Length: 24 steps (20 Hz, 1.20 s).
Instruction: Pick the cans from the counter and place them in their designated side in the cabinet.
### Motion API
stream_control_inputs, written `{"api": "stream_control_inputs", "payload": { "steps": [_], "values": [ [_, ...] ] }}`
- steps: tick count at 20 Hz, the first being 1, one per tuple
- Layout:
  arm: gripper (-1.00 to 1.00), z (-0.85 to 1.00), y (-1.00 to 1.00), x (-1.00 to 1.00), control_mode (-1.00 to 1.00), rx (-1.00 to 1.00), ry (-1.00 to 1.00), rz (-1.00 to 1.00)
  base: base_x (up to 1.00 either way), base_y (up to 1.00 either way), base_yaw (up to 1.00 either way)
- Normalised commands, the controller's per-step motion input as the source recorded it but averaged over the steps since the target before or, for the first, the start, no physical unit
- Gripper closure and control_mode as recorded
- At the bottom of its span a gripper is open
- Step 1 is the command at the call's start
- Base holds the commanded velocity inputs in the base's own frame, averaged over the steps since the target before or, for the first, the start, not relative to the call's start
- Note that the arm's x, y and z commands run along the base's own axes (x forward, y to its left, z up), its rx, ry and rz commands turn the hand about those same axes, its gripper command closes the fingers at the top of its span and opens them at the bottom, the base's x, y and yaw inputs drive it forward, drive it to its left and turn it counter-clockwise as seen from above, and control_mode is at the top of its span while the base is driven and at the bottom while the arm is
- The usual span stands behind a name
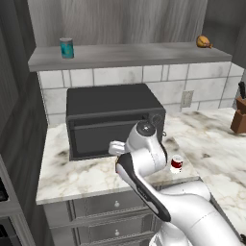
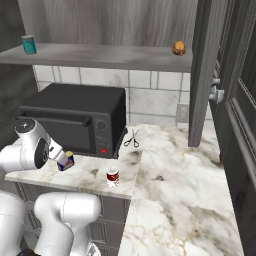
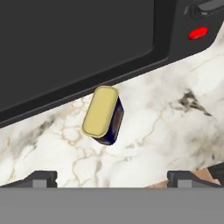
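On the desk (image 3: 175,127) by the microwave (image 3: 65,43), yellow-top can (image 3: 103,114): likely light, rigid, slick; grab across its sides. Claw (image 3: 112,177) released, empty.

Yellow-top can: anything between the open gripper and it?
Nothing visible. In the hand view the yellow-top can sits on bare counter between the gripper fingertips' line and the microwave front, which stands just behind it.

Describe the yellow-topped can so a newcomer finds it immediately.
Start at the black microwave on the marble counter. Directly in front of its door stands a small can with a dark blue body and pale yellow top. The other can on the counter, further right, is red with white bands.
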Motion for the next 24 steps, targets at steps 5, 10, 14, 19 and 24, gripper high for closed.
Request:
{"api": "stream_control_inputs", "payload": {
  "steps": [5,10,14,19,24],
  "values": [
    [-1.0,-0.17,0.02,0.12,-1.0,0.0,0.0,-0.01,0.0,0.0,0.0],
    [-1.0,-0.15,0.03,0.13,-1.0,0.0,0.0,-0.01,0.0,0.0,0.0],
    [-1.0,-0.15,0.05,0.15,-1.0,0.0,0.01,-0.01,0.0,0.0,0.0],
    [-1.0,-0.16,0.05,0.17,-1.0,0.0,0.01,-0.01,0.0,0.0,0.0],
    [-1.0,-0.15,0.02,0.14,-1.0,0.0,0.01,-0.01,0.0,0.0,0.0]
  ]
}}
